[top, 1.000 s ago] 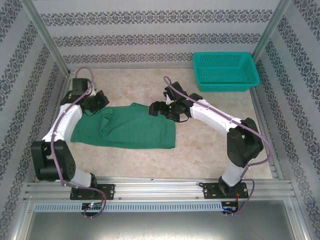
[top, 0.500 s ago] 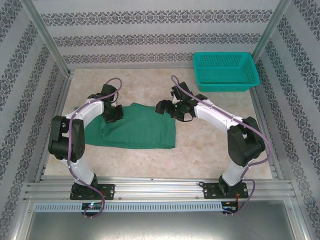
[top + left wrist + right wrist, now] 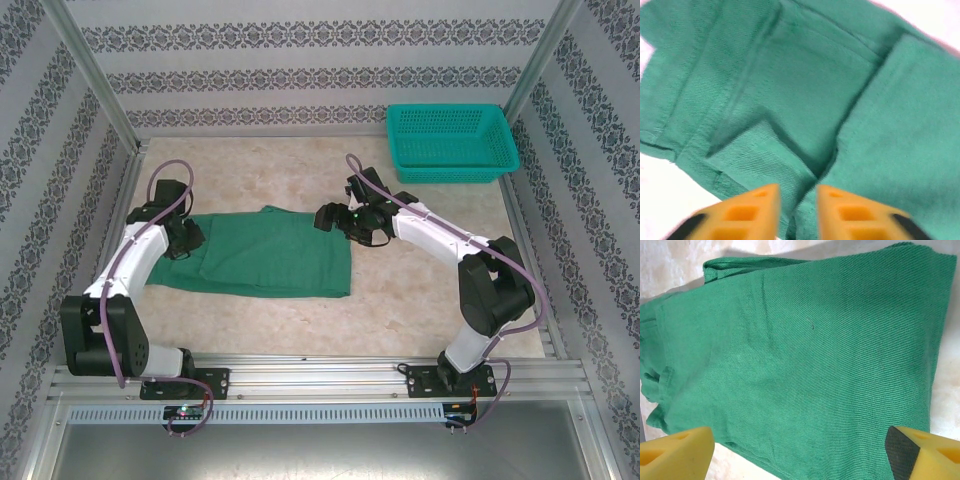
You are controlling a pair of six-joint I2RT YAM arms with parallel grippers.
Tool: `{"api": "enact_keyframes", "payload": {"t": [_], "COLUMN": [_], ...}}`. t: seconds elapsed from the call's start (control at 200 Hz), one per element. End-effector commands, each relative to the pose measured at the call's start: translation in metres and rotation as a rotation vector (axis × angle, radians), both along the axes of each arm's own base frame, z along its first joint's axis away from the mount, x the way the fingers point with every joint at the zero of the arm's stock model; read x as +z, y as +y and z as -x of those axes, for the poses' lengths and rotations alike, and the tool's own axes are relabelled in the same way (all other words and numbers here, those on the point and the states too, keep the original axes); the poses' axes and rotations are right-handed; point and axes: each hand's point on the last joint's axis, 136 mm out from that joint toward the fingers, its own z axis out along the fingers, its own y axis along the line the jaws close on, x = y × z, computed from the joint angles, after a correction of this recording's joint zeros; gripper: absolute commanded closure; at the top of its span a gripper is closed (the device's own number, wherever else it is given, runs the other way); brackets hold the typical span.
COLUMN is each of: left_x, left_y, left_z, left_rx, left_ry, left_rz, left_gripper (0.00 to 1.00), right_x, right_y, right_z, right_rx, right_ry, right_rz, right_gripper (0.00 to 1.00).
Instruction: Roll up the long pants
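One pair of dark green soft cloth long pants (image 3: 270, 258) lies folded flat, left of the middle of the beige mottled surface (image 3: 420, 300). The left hand (image 3: 183, 238) sits at their left end, its yellow fingers (image 3: 752, 210) a narrow gap apart, released. The right hand (image 3: 338, 216) hovers over their far right corner, spread wide, grasping nothing. A teal plastic mesh basket (image 3: 452, 170) stands in the surface's far right corner.
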Motion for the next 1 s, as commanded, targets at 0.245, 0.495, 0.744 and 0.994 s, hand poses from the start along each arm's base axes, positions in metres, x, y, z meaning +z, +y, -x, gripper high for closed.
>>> {"api": "enact_keyframes", "payload": {"t": [0.245, 0.495, 0.744, 0.994], "left_x": [-0.047, -0.073, -0.069, 0.022], "left_y": [-0.037, -0.029, -0.018, 0.027], "left_z": [-0.019, -0.014, -0.009, -0.008], "left_rx": [-0.091, -0.080, -0.038, 0.074], "left_ry": [0.077, 0.193, 0.178, -0.032], "left_rz": [0.215, 0.173, 0.115, 0.024], "left_gripper": [0.48, 0.52, 1.00, 1.00], "right_x": [0.001, -0.001, 0.004, 0.006], "right_y": [-0.015, -0.018, -0.021, -0.027], "right_z": [0.001, 0.003, 0.005, 0.003], "right_rx": [-0.031, -0.039, -0.049, -0.057], "right_ry": [-0.005, 0.000, -0.009, -0.015], "right_rz": [0.005, 0.006, 0.009, 0.017], "right_gripper": [0.09, 0.09, 0.09, 0.09]}}
